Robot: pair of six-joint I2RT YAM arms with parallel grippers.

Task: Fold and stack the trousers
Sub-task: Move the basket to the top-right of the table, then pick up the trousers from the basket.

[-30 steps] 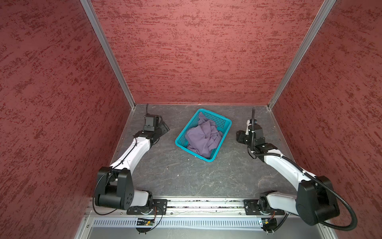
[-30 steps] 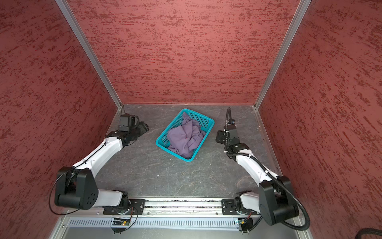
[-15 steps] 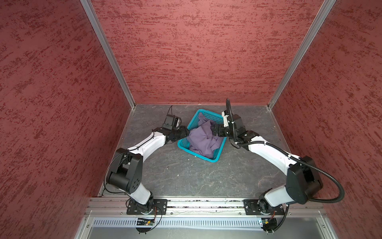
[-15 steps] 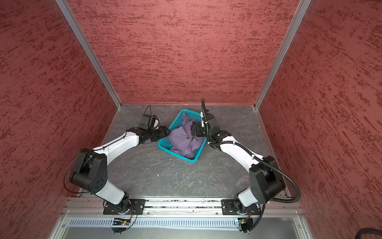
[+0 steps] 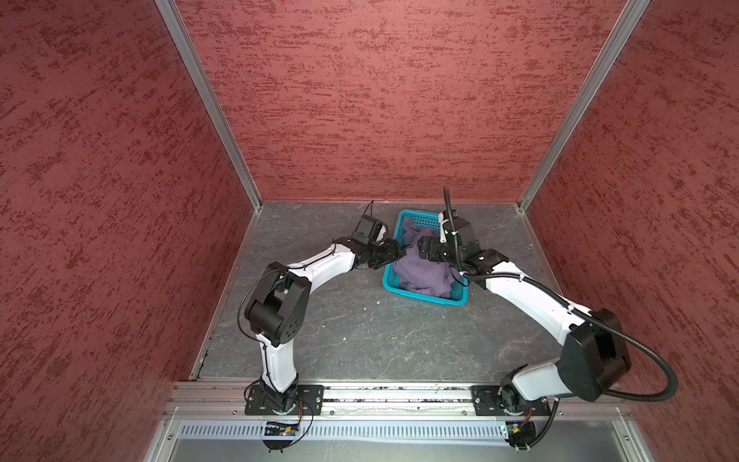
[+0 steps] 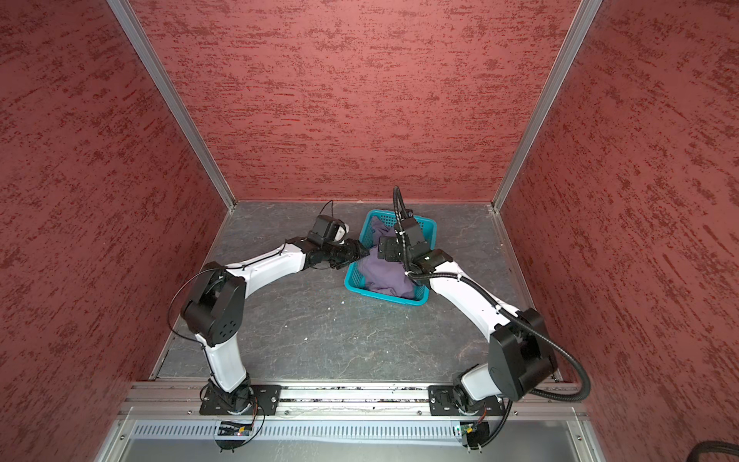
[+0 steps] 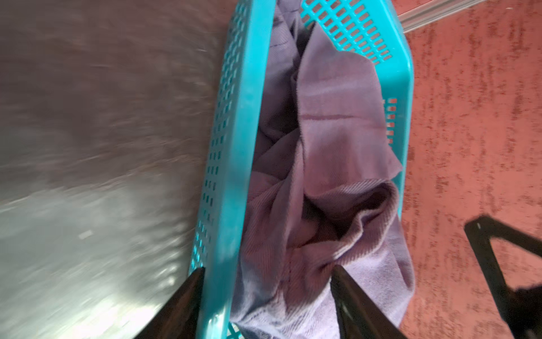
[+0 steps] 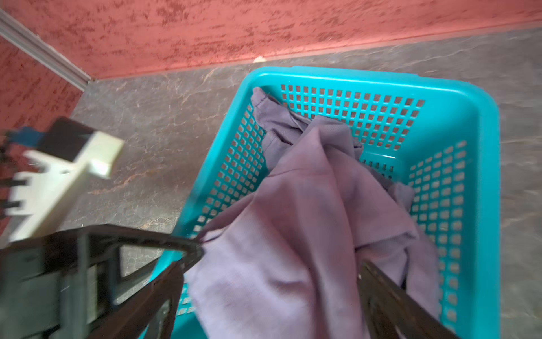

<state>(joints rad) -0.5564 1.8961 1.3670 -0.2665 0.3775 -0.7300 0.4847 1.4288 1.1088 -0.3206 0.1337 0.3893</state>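
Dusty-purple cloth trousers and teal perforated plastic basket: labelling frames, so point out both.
dusty-purple cloth trousers (image 8: 308, 211), right wrist view, bunched middle.
teal perforated plastic basket (image 8: 352, 77), right wrist view, bare rim.

1. A back wall (image 5: 380, 100) of rough red plaster, streaked with darker red, filled the upper middle of both top views.
2. A left-hand wall (image 5: 100, 200) and a right-hand wall (image 5: 660, 200) of the same red plaster ran down the sides of the frame.
3. Two grey metal corner posts (image 5: 208, 100) slanted from the upper edge down to the far corners of the floor.
4. The floor (image 5: 380, 340), in the lower middle, was dark grey with pale marble-like veins.
5. A metal rail (image 5: 400, 396) crossed the lower frame, with a slotted strip (image 5: 400, 431) just below it.
6. The light was even and soft. In the left wrist view the floor showed a pale sheen.
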